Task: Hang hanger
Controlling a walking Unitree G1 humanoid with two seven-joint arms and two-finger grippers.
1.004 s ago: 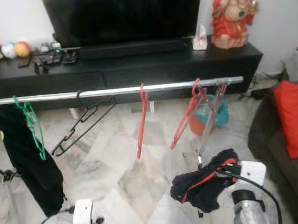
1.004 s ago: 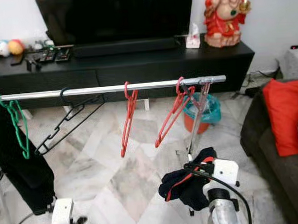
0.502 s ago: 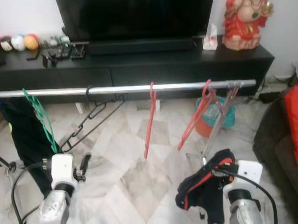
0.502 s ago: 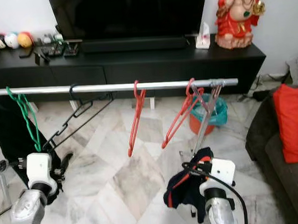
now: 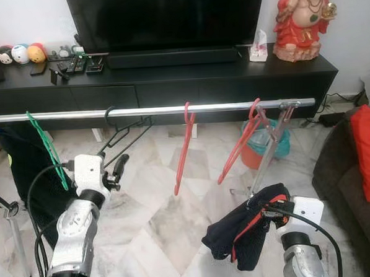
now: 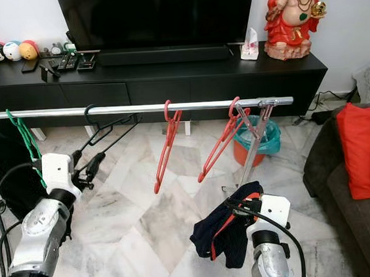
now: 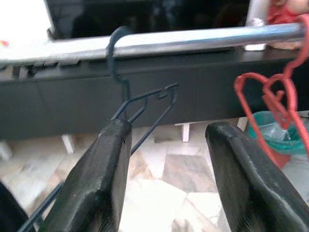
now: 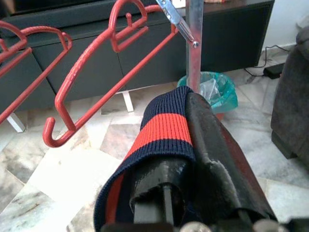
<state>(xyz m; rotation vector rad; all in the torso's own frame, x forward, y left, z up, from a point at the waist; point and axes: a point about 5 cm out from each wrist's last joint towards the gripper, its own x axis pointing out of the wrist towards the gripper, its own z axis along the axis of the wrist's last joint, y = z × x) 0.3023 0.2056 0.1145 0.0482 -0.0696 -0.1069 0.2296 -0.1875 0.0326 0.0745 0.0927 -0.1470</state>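
A silver rail (image 5: 146, 111) crosses in front of a black TV cabinet. On it hang a green hanger (image 5: 49, 152), a black wire hanger (image 5: 119, 132) and two red hangers (image 5: 184, 145) (image 5: 241, 149). My left gripper (image 5: 115, 170) is raised just below the black hanger; in the left wrist view it (image 7: 169, 128) stands open with the black hanger (image 7: 145, 104) ahead between its fingers, untouched. Low at the right, my right gripper (image 5: 272, 209) is shut on a navy garment with red stripes (image 5: 239, 232), which drapes over its fingers (image 8: 212, 145).
A black garment (image 5: 25, 165) hangs at the rail's left end. The rail's folding stand (image 5: 269, 148) and a teal bin (image 5: 269, 143) are at the right. A dark sofa with a red cushion (image 5: 369, 150) borders the right side. The floor is marble tile (image 5: 158, 220).
My left arm has risen from near the floor up toward the black hanger. The right gripper stays low with the garment. The camera has shifted slightly.
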